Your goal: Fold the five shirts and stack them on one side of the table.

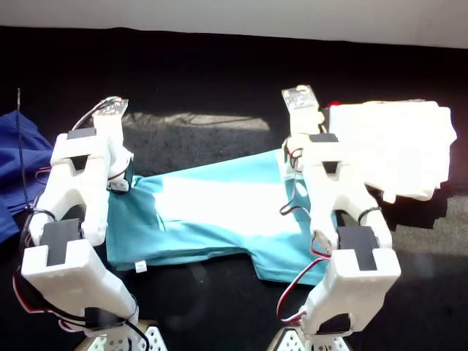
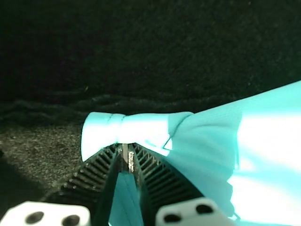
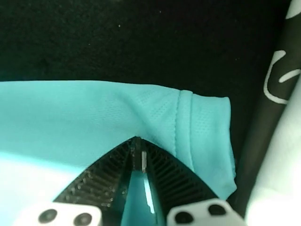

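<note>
A turquoise shirt (image 1: 212, 212) lies spread across the middle of the black table, partly folded. My left gripper (image 2: 126, 157) is shut on the shirt's bunched left edge (image 2: 141, 129); in the high view it sits at the shirt's far left corner (image 1: 121, 179). My right gripper (image 3: 139, 157) is shut on the shirt's hemmed right edge (image 3: 188, 127), seen in the high view at the far right corner (image 1: 292, 157). A pile of white folded shirts (image 1: 395, 146) rests at the right. A dark blue shirt (image 1: 18, 157) lies at the left edge.
The black cloth-covered table (image 1: 205, 80) stretches bare behind the shirt. A black garment with white print (image 3: 277, 80) lies close beside the right gripper. Both arm bases (image 1: 110, 336) stand at the near edge.
</note>
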Motion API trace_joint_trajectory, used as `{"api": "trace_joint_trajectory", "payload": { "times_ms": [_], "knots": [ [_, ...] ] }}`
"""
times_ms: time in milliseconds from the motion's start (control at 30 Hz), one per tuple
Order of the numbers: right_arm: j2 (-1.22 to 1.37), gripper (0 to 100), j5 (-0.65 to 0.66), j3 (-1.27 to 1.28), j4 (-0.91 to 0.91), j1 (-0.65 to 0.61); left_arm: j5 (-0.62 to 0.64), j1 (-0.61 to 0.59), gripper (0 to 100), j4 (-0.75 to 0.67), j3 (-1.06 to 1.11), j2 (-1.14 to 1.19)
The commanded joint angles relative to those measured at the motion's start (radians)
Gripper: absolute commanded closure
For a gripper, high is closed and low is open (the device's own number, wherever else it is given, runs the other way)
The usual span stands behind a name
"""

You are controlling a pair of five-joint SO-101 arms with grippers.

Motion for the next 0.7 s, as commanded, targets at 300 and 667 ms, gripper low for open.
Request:
{"api": "trace_joint_trajectory", "payload": {
  "times_ms": [300,667],
  "knots": [
    [0.127,99.1,-0.005,-0.205,0.039,0.081,-0.020,-0.111,99,0.141,-0.245,0.024],
    [0.120,99.1,-0.006,-0.360,0.203,0.008,-0.012,0.018,99,0.227,-0.380,0.027]
  ]
}}
